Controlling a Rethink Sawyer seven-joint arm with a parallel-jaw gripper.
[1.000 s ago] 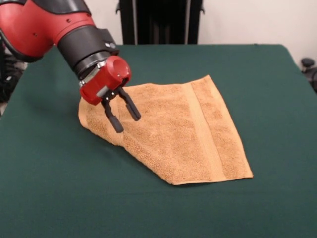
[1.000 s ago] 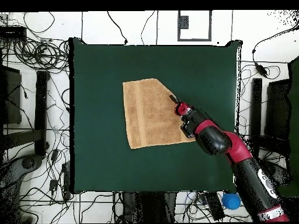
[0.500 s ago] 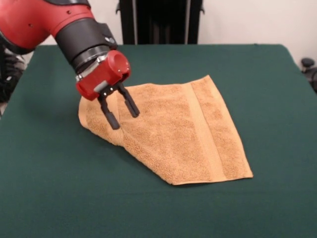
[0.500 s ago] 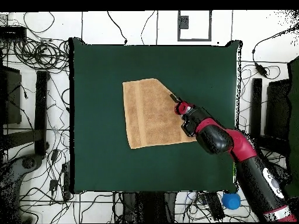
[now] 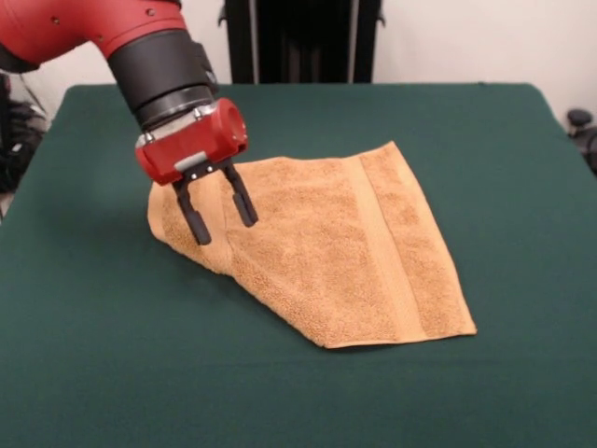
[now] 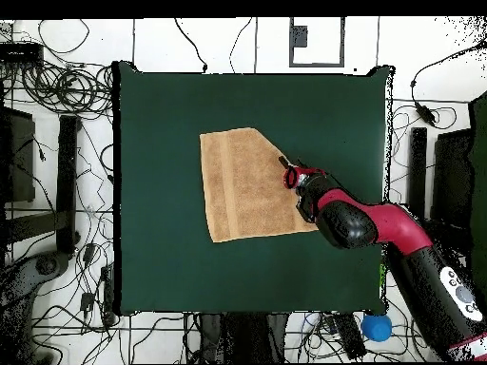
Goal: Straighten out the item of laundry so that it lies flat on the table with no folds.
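While most of the towel lies flat mid-tabletop, you still have its folded-under corner to undo, where the gripper hovers with jaws spread apart and empty, so the job looks largely unfinished.

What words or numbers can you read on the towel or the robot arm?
None can be read in either view.
The towel shows only plain orange-tan cloth with a woven band, no label in sight.
The arm and its gripper show no lettering.
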